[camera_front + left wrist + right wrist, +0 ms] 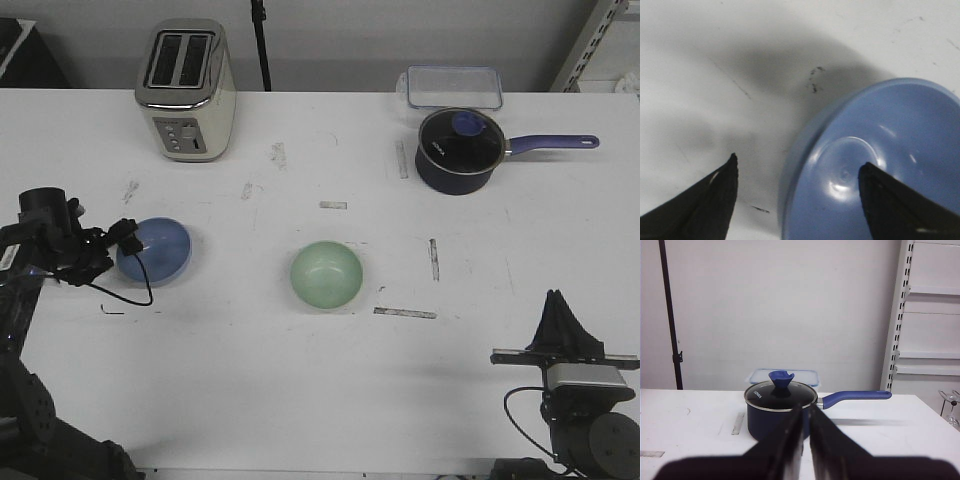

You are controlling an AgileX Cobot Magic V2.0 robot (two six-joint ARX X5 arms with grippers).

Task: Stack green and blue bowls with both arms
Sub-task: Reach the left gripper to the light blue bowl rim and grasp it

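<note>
At 9 o'clock on the white table (300,400), the left gripper (122,238) sits at the rim of the blue bowl (155,250), jaws spread; in the left wrist view one fingertip (890,200) is over the bowl's inside and the other is outside over bare table, so the rim lies between them, not yet pinched. Blue bowl upright, near the left edge. Green bowl (327,275) upright near table center, at about 3 o'clock from the blue one, well apart from it, nothing touching it. Right gripper (556,300) at 5 o'clock near the front edge, away from both bowls; right wrist view shows its jaws pressed together, holding nothing, aimed toward the saucepan (780,407). Dark navy saucepan with glass lid and purple handle at 1 o'clock, clear plastic container (454,86) just behind it. Toaster (186,90) at 11 o'clock near the back edge. Black cable (135,285) loops below the left gripper, in front of the blue bowl.
</note>
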